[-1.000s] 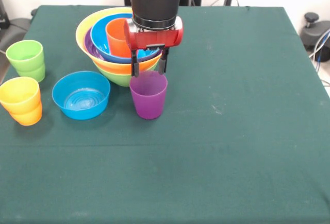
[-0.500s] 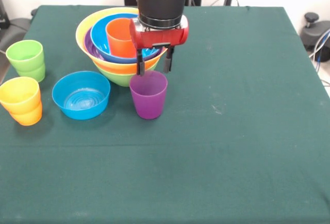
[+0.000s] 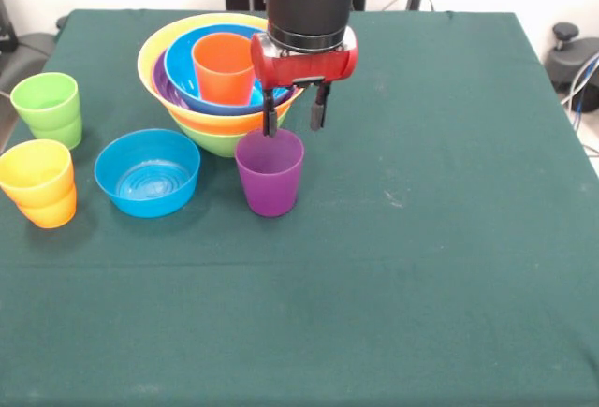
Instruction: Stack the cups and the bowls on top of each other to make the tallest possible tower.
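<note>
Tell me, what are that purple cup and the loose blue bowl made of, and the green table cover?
The purple cup and blue bowl look like smooth moulded plastic: even colour, soft glossy highlights, thin rims. The table cover looks like matte green cloth, perhaps felt: no shine, faint scuffs.

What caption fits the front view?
Red-and-black robot gripper, open, poised above the purple plastic cup beside the nested bowl tower.

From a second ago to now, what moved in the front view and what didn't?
The gripper has shifted toward the picture's right and slightly up, from over the purple cup to beside its rim, fingers open and holding nothing. The purple cup, the tower with its orange cup, the blue bowl, the green cup and the yellow cup stayed put.
</note>
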You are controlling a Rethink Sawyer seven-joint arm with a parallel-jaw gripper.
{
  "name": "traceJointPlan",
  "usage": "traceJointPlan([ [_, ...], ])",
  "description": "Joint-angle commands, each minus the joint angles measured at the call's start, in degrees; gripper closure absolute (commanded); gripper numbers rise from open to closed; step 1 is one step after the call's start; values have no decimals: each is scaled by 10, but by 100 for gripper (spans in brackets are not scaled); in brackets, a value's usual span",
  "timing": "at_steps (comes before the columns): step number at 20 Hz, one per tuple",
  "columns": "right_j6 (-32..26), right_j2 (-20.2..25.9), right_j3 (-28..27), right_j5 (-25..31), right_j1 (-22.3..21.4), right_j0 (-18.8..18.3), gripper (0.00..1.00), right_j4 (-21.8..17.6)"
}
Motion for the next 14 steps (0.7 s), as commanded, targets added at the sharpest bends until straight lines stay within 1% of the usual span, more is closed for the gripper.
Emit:
traceJointPlan([
  [1,18,-8,10,-25,32,24,0,-6],
  [6,39,-19,11,-50,38,29,0,-12],
  [14,45,-33,-3,-62,54,39,0,-10],
])
